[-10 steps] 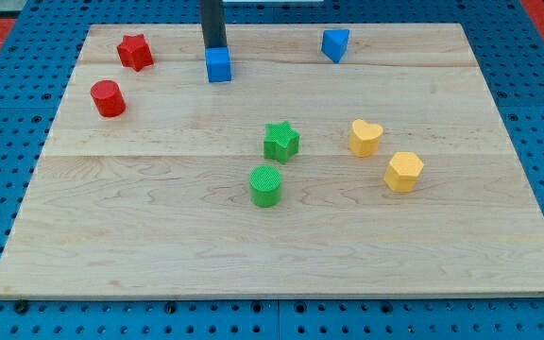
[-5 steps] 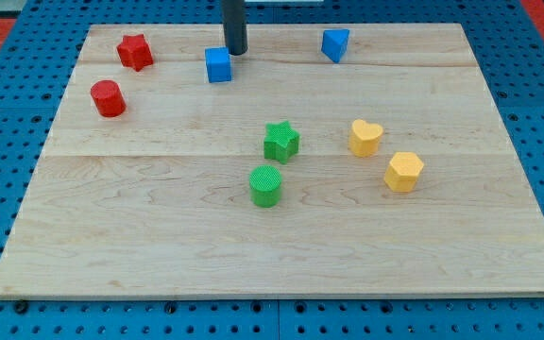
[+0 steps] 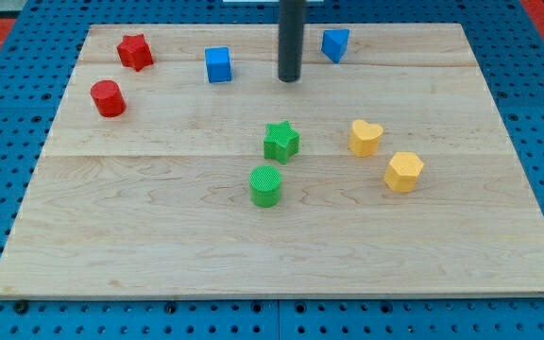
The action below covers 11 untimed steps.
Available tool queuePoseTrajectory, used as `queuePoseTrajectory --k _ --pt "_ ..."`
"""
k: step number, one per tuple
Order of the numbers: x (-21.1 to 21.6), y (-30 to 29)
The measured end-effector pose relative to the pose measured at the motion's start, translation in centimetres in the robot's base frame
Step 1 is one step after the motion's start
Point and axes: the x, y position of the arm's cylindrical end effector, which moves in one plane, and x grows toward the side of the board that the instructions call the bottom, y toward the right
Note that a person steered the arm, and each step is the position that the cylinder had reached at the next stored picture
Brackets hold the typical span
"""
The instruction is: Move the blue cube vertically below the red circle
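Since the blue cube [image 3: 218,64] must end up below the red circle [image 3: 108,98], my tip [image 3: 289,79] sits to its right, maybe ready to push it toward the view's left and down. My tip has nothing to open or shut and touches no block. Nearest, up and right, is a blue block [image 3: 335,43]. The cube lies to my tip's left, apart. The circle is far left, with a red star [image 3: 134,51] above it.

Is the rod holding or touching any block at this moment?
Nothing is held: my tip stands apart between the blue cube and the other blue block.
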Motion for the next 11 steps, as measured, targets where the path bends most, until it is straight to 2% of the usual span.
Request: queuePoseTrajectory --k 1,2,3,5,6,7,8,9,10,11 --pt "-3.5 -4.9" --pt "-1.6 -7.9" --pt "1.7 -8.3" --pt "-4.1 -7.6" --pt "-4.0 -8.5" --pt "1.9 -10.6" --pt "2.5 -12.8" --pt "5.2 -12.8" --pt "10.2 -12.9" --pt "11.7 -13.0"
